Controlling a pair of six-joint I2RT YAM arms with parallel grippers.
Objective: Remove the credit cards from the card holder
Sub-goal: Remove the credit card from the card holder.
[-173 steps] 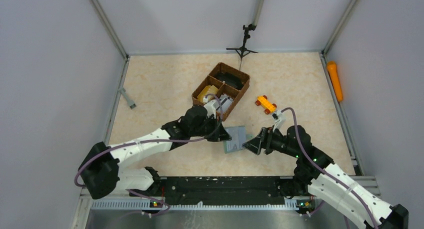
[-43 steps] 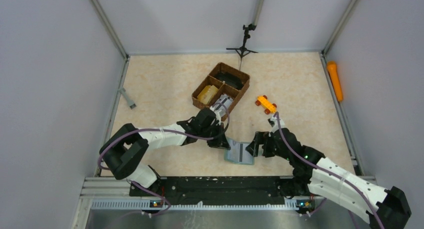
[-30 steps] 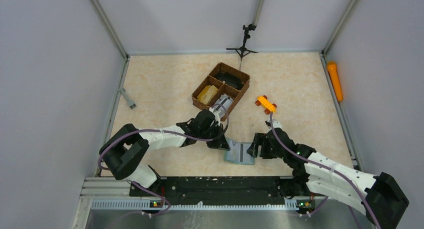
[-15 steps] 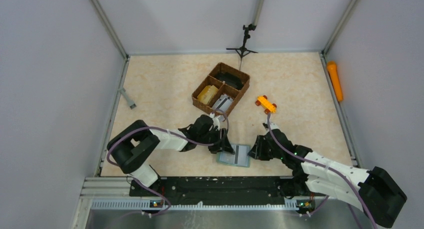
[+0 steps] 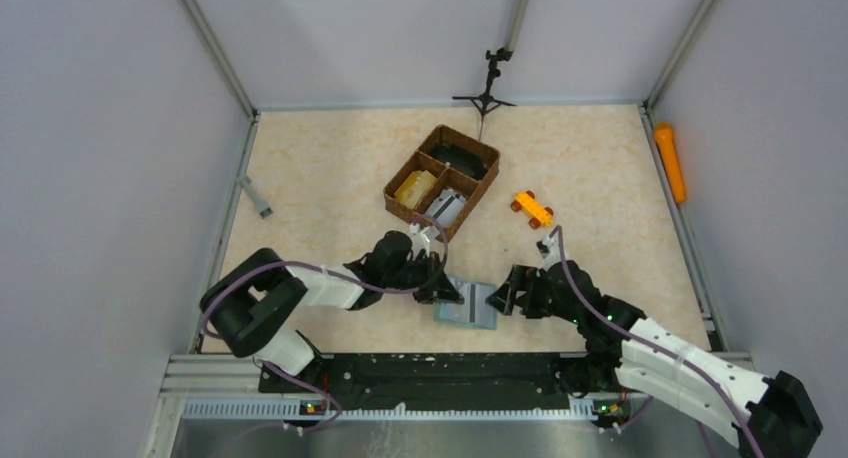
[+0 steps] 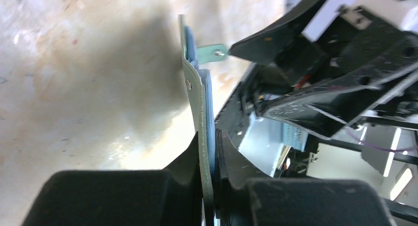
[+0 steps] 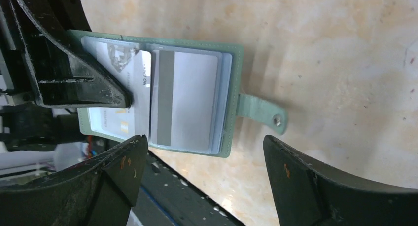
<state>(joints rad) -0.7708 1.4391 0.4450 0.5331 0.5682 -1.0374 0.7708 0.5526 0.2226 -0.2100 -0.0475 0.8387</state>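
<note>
The left gripper (image 6: 209, 142) clamps nearly shut on one edge of the flat grey-green folding card holder (image 7: 235, 88), which is held open above the beige marbled tabletop (image 5: 330, 168) between the arms. Pale plastic credit cards (image 7: 185, 100) sit in its sleeves. The right gripper (image 7: 203, 139) hovers just beside it, jaws wide and empty.

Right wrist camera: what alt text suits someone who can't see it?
An open mint-green folding card holder, pale cards showing inside, is clamped at one edge by the black left end effector over a beige marbled table. The right end effector stands wide open in the foreground.
</note>
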